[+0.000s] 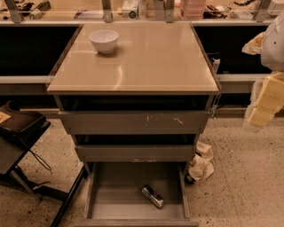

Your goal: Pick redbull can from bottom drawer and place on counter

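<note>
The redbull can point(152, 196) lies on its side on the flat grey floor of the bottom drawer point(111, 195), right of the middle and near the front. The drawer is pulled out at the foot of the grey cabinet. The glossy beige counter point(151, 57) tops the cabinet. My gripper point(262, 105) hangs at the right edge of the view, beside the cabinet and higher than the counter. It is well above and to the right of the can and holds nothing that I can see.
A white bowl point(104, 41) stands at the counter's back left. Two grey drawers point(133, 122) stick out partly above the bottom one. A black stand point(22, 133) is at the left. Crumpled cloth point(202, 165) lies on the floor to the right. A cluttered shelf point(142, 11) runs behind.
</note>
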Motion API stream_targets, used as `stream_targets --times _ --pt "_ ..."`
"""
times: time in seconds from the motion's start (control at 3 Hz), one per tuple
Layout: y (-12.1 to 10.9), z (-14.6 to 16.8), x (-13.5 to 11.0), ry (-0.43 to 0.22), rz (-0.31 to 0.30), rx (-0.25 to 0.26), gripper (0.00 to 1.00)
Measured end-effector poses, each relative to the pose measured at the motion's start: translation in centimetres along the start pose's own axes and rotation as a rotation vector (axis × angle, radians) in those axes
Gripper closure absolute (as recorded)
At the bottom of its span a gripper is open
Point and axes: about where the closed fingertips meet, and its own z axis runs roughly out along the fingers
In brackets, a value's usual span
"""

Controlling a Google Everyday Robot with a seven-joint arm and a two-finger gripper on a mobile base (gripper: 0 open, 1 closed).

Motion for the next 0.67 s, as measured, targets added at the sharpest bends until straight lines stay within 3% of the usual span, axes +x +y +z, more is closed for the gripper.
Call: stream_targets --times 0.67 --pt "0.48 0.05 -0.44 -0.037 -0.028 0.012 0.00"
